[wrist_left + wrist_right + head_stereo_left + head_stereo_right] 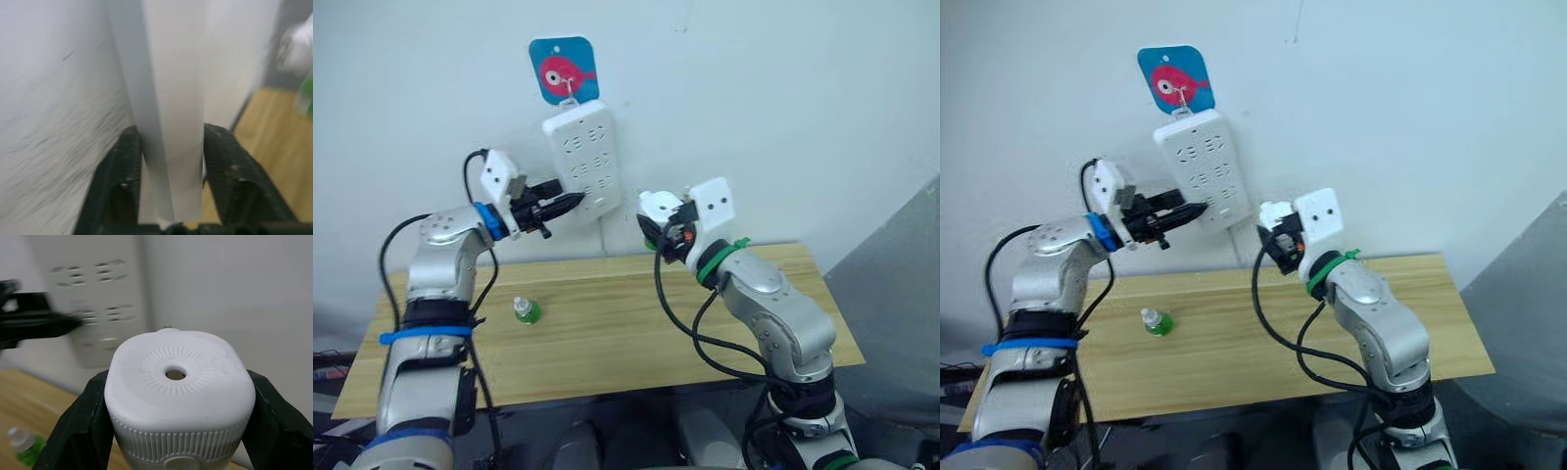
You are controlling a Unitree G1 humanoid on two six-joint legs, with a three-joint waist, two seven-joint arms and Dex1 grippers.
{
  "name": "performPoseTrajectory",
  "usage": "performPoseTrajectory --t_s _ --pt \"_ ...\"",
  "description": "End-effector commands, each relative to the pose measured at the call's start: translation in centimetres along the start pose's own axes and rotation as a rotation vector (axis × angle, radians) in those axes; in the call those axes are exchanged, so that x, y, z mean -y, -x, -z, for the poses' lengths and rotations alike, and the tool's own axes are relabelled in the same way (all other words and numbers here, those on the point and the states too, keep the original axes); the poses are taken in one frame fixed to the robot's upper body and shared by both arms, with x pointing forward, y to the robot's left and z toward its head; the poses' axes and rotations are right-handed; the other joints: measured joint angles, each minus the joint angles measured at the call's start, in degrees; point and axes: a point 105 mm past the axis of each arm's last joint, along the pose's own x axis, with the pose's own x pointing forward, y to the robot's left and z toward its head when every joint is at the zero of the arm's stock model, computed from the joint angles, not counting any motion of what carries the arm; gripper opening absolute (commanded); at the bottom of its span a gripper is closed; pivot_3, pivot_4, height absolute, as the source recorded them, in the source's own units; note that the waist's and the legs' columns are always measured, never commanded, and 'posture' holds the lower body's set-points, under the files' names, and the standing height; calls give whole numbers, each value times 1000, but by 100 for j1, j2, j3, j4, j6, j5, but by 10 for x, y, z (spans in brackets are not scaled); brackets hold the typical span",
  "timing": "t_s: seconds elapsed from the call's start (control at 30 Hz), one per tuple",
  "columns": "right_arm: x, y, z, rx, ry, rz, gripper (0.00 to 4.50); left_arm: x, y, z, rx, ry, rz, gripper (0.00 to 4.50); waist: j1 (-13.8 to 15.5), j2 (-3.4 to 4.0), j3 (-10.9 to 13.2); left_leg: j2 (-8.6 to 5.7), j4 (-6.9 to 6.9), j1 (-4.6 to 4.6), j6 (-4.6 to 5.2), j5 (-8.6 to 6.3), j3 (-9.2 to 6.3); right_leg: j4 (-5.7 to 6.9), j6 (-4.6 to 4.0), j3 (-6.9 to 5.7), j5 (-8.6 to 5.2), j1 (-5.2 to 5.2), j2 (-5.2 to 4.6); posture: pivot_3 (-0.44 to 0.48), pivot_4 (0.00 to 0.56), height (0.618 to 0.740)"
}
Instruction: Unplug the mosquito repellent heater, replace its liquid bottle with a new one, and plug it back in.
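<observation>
Right gripper (176, 431): closed around the mosquito repellent heater (178, 391), both black fingers (80, 426) pressed flat to the white unit's sides.
Heater: held up in the air above the far edge of the table (607, 333), right of the power strip (587, 157) and apart from it; the round vent is seen facing the wrist camera, with a ribbed band below it.
Left gripper (570, 202): raised to the wall, its tips at the strip's lower left edge.
Left jaws: narrowly parted and set on either side of the strip's edge, as seen in the left wrist view, where the white body (171, 107) runs up between the two fingers (122, 181); a firm clamp cannot be told.
Power strip: hung on the wall from a blue tag with a pink fish (564, 70), tilted slightly, rows of sockets facing out; a white cord is seen dropping from its lower end.
Bottle (525, 310): small, green with a pale cap, stood upright on the wooden table toward the left side, well apart from both grippers.
Table: light wood, pushed against the white wall.
</observation>
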Motion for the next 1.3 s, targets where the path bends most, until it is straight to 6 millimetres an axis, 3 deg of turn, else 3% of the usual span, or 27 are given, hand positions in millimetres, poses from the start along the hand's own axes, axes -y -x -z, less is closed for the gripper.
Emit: performPoseTrajectory --t_s 0.03,0.17,0.3,0.37,0.57,0.83,1.3 --pt "19 3 -17 93 -40 12 2968 7 27 -15 21 -118 -8 3217 44 2 13 0 -4 -2 0 0 -2 8 -10 -4 -5 -2 -1 -155 186 736" --pt "52 0 -18 129 -168 42 2968 55 39 -28 52 -145 135 4464 231 3 42 -2 -15 -18 -1 -1 -22 11 -29 -22 -10 -10 -6 -112 184 736" --pt "59 -4 -28 190 -452 3 2968 98 7 -45 156 -133 267 4500 443 19 66 -18 -2 -21 -2 -1 -20 9 -28 -22 -10 -3 -15 -107 187 736" --pt "55 -3 -32 208 -541 -25 2968 108 -12 -52 212 -118 286 4500 544 22 72 -21 8 -21 -2 -1 -17 9 -24 -19 -9 1 -16 -116 187 736" --pt "46 3 -39 233 -773 -48 2968 116 -56 -69 343 -108 250 4500 517 27 80 -18 15 -26 -2 0 -15 9 -22 -18 -5 -2 -10 -156 187 736" --pt "43 14 -44 242 -950 -41 2968 124 -87 -83 433 -113 318 4500 359 31 82 -16 11 -34 -1 -1 -18 8 -23 -21 -5 -7 -5 -196 186 736" --pt "26 16 -46 196 -968 -104 2968 138 -103 -91 460 -18 409 4500 203 33 84 -16 12 -36 0 -1 -19 6 -15 -19 -10 -7 -2 -209 188 736"
